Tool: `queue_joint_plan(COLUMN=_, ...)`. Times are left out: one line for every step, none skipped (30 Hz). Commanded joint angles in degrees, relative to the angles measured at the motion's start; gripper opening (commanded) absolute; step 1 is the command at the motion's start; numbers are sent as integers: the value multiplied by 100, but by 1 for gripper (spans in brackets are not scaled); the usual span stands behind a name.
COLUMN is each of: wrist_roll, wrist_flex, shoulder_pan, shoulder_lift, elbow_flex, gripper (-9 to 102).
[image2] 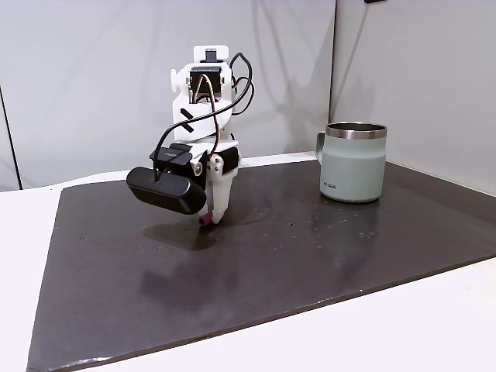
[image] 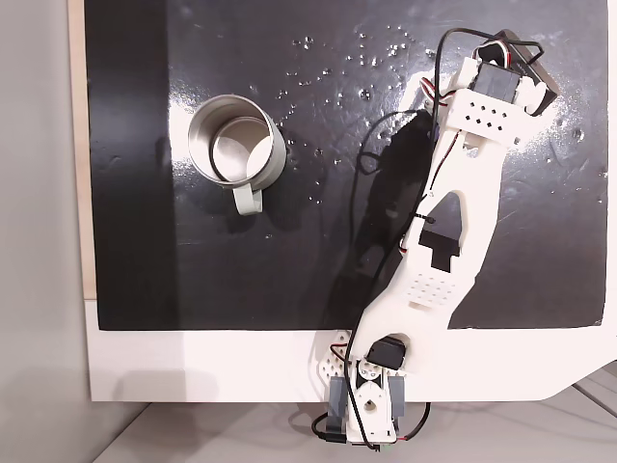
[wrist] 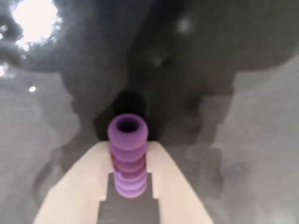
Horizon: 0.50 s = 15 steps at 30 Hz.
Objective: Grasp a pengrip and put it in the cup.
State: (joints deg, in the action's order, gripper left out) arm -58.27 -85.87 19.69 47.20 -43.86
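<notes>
A white SO-100-type arm (image: pixel 453 212) reaches across a glossy black mat (image: pixel 289 280), its gripper (image2: pixel 209 219) pointed down and closed on the pengrip (wrist: pixel 128 154), a small light-purple ribbed tube. In the wrist view the pengrip stands between the two pale fingers (wrist: pixel 79 186), its open end toward the camera, with the arm's shadow spread around it. In a fixed view from the side, the pengrip (image2: pixel 206 221) shows as a purple tip at the bottom of the fingers, just above or at the mat surface; which cannot be told. The cup (image2: pixel 355 163), a steel mug with a pale body and side handle, stands upright on the mat well apart from the gripper, to the right in that view. In a fixed view from above, the cup (image: pixel 236 143) sits left of the arm, its handle pointing toward the bottom of the picture and its shiny interior holding nothing visible.
</notes>
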Motion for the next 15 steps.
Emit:
queue_joint_plan(wrist_roll=-97, wrist_flex=-220, shoulder_pan=114, shoulder_lift=44, elbow_flex=483, gripper=0)
queue_joint_plan(wrist_roll=-97, wrist_flex=-492, shoulder_pan=123, shoulder_lift=44, elbow_flex=633, gripper=0)
queue_joint_plan(wrist_roll=-97, wrist_flex=-817, shoulder_pan=123, shoulder_lift=44, elbow_flex=782, gripper=0)
queue_joint_plan(wrist_roll=-97, wrist_flex=-1143, shoulder_pan=132, shoulder_lift=35, elbow_flex=958, gripper=0)
queue_joint_plan(wrist_roll=-97, wrist_flex=-1459, shoulder_pan=132, shoulder_lift=35, elbow_flex=1125, gripper=0)
queue_joint_plan(wrist_roll=-79, wrist_flex=-1679, shoulder_pan=123, shoulder_lift=70, elbow_flex=1230, gripper=0)
queue_joint_plan(wrist_roll=-70, wrist_flex=-1687, shoulder_pan=114, shoulder_lift=255, elbow_flex=1107, gripper=0)
queue_joint_plan(wrist_roll=-70, wrist_flex=-1687, shoulder_pan=88, shoulder_lift=439, elbow_flex=993, gripper=0)
queue_joint_plan(wrist_roll=-70, wrist_flex=-1687, shoulder_pan=53, shoulder_lift=633, elbow_flex=888, gripper=0)
queue_joint_plan(wrist_roll=-62, wrist_flex=-1687, shoulder_pan=0, shoulder_lift=817, elbow_flex=800, gripper=0)
queue_joint_plan(wrist_roll=-53, wrist_flex=-1687, shoulder_pan=-79, shoulder_lift=1020, elbow_flex=694, gripper=0)
queue_joint_plan(wrist_roll=-44, wrist_flex=-1687, shoulder_pan=-167, shoulder_lift=1230, elbow_flex=554, gripper=0)
queue_joint_plan(wrist_roll=-26, wrist_flex=-1687, shoulder_pan=-272, shoulder_lift=1477, elbow_flex=369, gripper=0)
queue_joint_plan(wrist_roll=-9, wrist_flex=-1687, shoulder_pan=-404, shoulder_lift=1723, elbow_flex=141, gripper=0)
queue_joint_plan(wrist_roll=0, wrist_flex=-1687, shoulder_pan=-545, shoulder_lift=2004, elbow_flex=-141, gripper=0)
